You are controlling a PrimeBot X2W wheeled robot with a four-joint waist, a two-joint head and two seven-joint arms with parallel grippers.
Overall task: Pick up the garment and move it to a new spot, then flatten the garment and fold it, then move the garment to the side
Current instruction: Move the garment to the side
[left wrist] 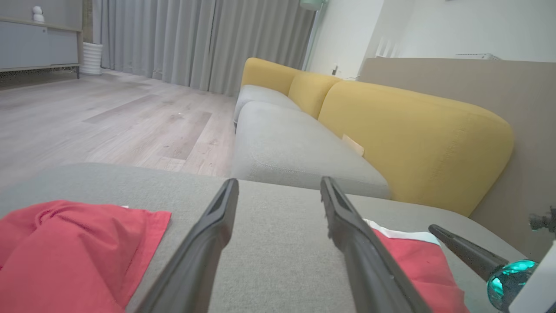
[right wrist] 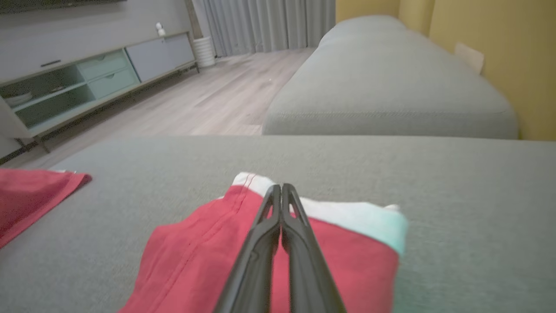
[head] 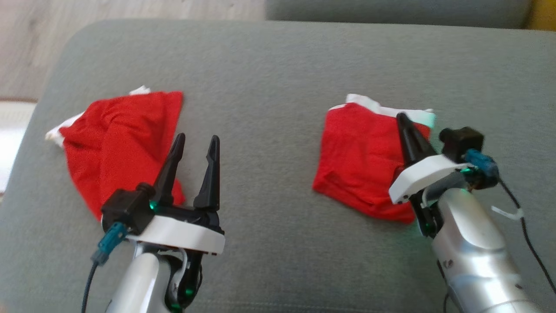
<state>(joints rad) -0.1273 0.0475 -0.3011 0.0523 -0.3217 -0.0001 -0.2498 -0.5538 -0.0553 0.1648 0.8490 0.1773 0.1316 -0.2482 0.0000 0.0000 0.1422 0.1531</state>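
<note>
The left garment [head: 121,143] lies on the left of the grey cushion [head: 269,87]. It is red with a white edge, rumpled and loosely spread, so it likely awaits flattening. The left gripper [head: 196,138] hovers just beside its right edge, fingers released and spread wide, holding nothing, probably poised to take the cloth. Well apart to the right lies the right garment [head: 360,161], red with a white band, compact and squarer, as if folded. The right gripper [head: 402,116] sits over its right part, fingers clenched together; whether the tips press the cloth or hang just above it I cannot tell. Count: 2 garments, 2 grippers, 1 cushion under the garments.
</note>
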